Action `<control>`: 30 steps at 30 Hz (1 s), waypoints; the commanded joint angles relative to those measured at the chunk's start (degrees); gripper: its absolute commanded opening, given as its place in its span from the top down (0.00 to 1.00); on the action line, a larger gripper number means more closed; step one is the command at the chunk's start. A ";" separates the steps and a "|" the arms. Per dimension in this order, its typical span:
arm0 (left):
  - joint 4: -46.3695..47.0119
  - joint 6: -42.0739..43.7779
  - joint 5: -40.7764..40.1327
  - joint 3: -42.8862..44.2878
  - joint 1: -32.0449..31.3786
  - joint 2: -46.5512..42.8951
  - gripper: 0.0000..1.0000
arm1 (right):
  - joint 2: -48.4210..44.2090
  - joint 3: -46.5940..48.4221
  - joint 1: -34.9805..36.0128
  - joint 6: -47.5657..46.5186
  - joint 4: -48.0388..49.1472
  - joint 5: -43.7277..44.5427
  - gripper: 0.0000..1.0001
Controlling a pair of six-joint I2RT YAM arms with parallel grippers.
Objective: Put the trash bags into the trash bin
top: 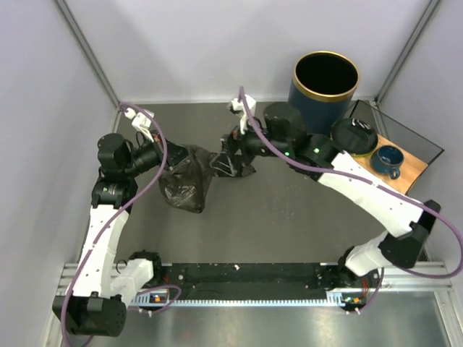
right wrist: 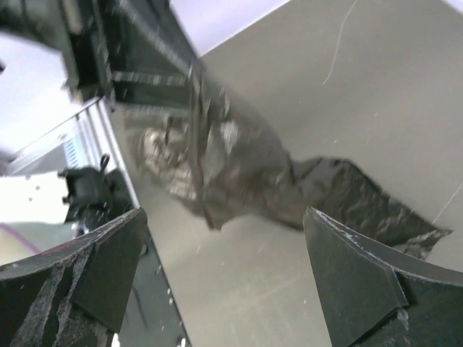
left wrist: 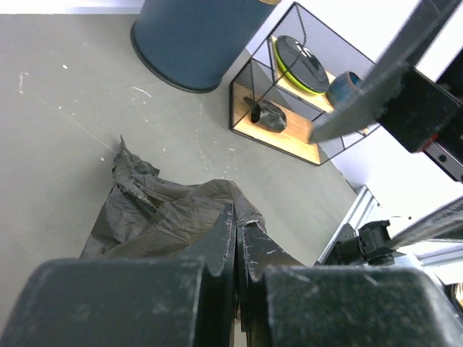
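The black glossy trash bag (top: 187,186) hangs crumpled above the grey table, left of centre, with a flap stretching right. My left gripper (top: 171,160) is shut on the bag's upper edge. In the left wrist view its jaws (left wrist: 241,220) pinch a fold of the film, and the rest of the bag (left wrist: 155,210) spreads beyond them. My right gripper (top: 227,160) hovers over the bag's right flap, open and holding nothing. In the blurred right wrist view, the bag (right wrist: 246,170) lies past the wide-apart fingers (right wrist: 108,267). The navy, gold-rimmed trash bin (top: 325,85) stands upright at the back right.
A black wire shelf (top: 405,155) with a wooden board stands right of the bin. It holds a round black roll (top: 354,135) and a small blue mug (top: 388,160). White walls enclose the table on three sides. The arms' base rail (top: 239,278) runs along the near edge.
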 commanded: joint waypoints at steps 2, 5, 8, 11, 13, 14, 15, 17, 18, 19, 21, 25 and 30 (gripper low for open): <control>1.08 0.15 -0.79 3.11 -2.70 0.05 1.00 | 8.58 8.78 4.40 0.94 -1.87 10.18 0.09; 0.38 0.85 -0.96 3.73 -4.01 0.31 1.00 | 11.31 11.07 6.07 -1.25 -1.86 12.80 0.07; 0.12 1.46 0.17 4.17 -4.28 0.31 1.00 | 13.16 11.25 6.25 -3.53 -2.21 15.79 0.07; -0.59 1.47 0.88 4.26 -4.28 0.40 1.00 | 13.34 10.46 6.17 -5.21 -2.04 14.49 0.13; -0.50 1.73 2.02 4.17 -4.46 0.58 1.00 | 13.25 10.11 6.17 -5.13 -2.22 13.07 0.42; -0.50 2.25 2.20 4.26 -4.37 0.66 1.00 | 12.73 9.76 6.17 -5.47 -2.13 13.34 0.59; -0.67 2.87 1.85 4.34 -4.37 0.58 1.00 | 12.20 9.23 6.08 -5.74 -2.39 13.34 0.77; -2.42 7.14 -0.43 5.48 -4.11 0.84 0.96 | 10.28 8.53 5.12 -5.66 -2.66 13.17 1.00; -5.57 8.31 -2.52 7.66 -3.93 1.01 0.90 | 9.65 8.18 4.59 -5.22 -2.74 12.99 1.00; -6.73 8.67 -5.68 8.55 -3.06 1.19 0.78 | 8.95 7.83 3.02 -4.87 -3.01 13.34 1.00; -5.95 9.29 -4.57 9.18 -0.69 1.19 0.43 | 7.02 7.30 0.73 -2.85 -2.92 12.20 1.00; 3.76 2.10 -0.10 4.01 4.50 -2.49 0.16 | 4.56 6.77 -5.16 -0.03 -3.01 11.05 1.00; 15.82 -11.61 5.35 -7.66 7.41 -9.61 0.10 | 2.09 5.19 -8.69 2.34 -2.83 12.46 1.00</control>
